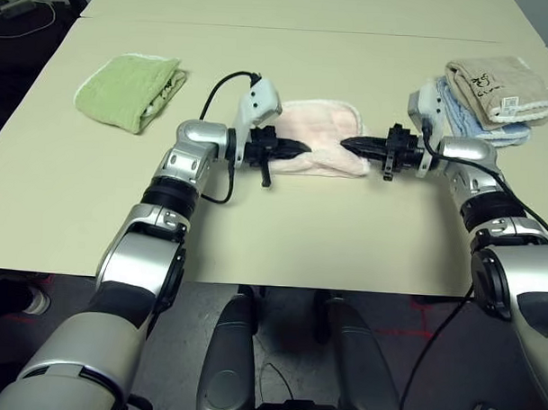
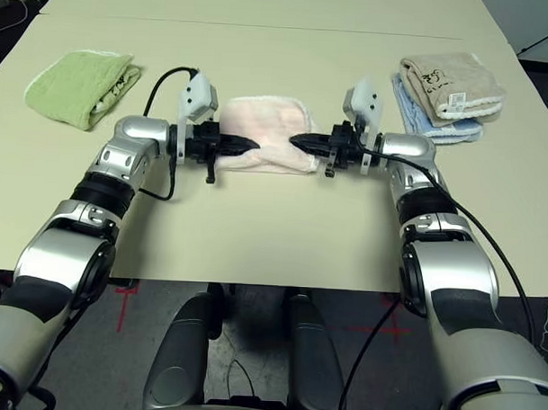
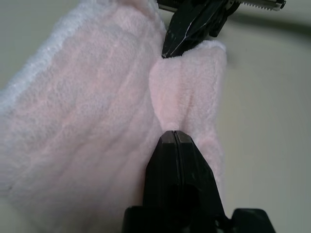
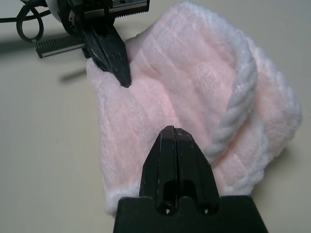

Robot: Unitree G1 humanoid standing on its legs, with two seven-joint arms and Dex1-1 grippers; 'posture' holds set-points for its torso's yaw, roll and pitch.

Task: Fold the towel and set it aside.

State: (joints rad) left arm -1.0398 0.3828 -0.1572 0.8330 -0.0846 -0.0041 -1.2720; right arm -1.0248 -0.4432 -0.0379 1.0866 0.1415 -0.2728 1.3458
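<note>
The pale pink towel lies folded into a thick oblong at the middle of the table, its white edging curling across the top layer. My left gripper is shut, its tips on the towel's left near part with no cloth seen between the fingers. From the other side my right gripper points at it, also shut, with its tips on the towel's right near part. The two grippers face each other a short gap apart over the pink cloth.
A green folded towel lies at the far left. At the far right a beige folded towel rests on a light blue one. The table's near edge runs beneath my arms.
</note>
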